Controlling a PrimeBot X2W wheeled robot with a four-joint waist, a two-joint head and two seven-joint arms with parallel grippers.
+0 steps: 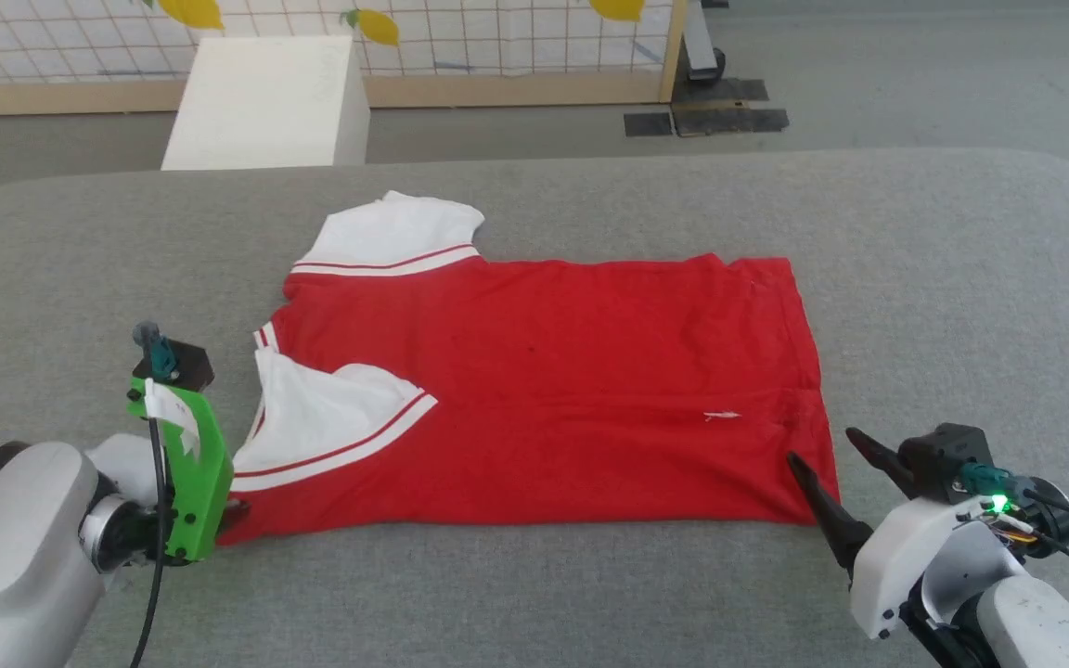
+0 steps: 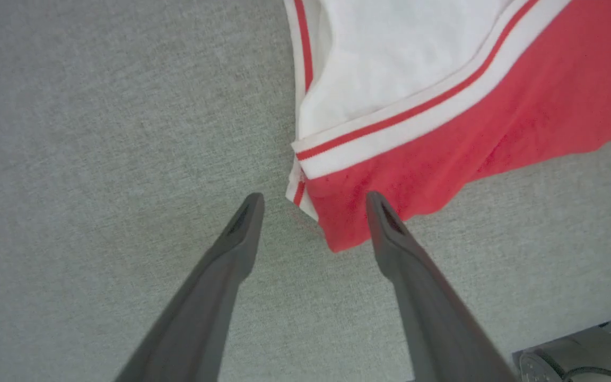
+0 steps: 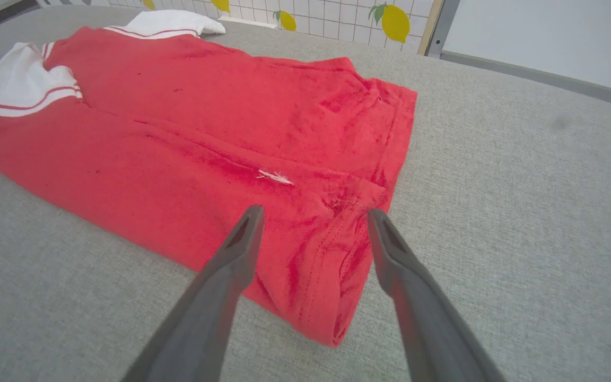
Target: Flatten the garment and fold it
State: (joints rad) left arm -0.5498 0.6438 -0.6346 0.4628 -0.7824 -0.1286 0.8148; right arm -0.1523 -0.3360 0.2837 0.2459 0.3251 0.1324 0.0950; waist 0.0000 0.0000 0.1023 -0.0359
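The garment [image 1: 544, 390] lies in the middle of the head view on a grey padded table [image 1: 961, 278], turned sideways with its collar end to the left and its hem to the right. One white sleeve [image 1: 400, 232] with striped trim juts out toward the upper left, and the other sleeve [image 1: 330, 422] is laid over the red body at the lower left. A small white speck [image 1: 722, 416] sits on the red cloth near the lower right corner, and some wrinkles gather beside it along the hem. The left gripper [image 2: 313, 199] has its fingers spread wide with nothing between them. In the left wrist view they stand on either side of the garment's lower left corner, where striped trim meets red; whether a tip touches the cloth cannot be told. A green bracket [image 1: 186, 455] on that wrist hides most of those fingers in the head view. The right gripper [image 1: 820, 445] at the lower right is likewise spread and holds nothing, its tips just at the hem's lower right corner. Beyond the table's far edge, at the upper left, stands a white box [image 1: 265, 102], and behind it a wood-framed wire grid panel [image 1: 516, 37] hung with yellow lemon shapes. Dark flat plates [image 1: 706, 116] lie on the grey floor at the upper middle.
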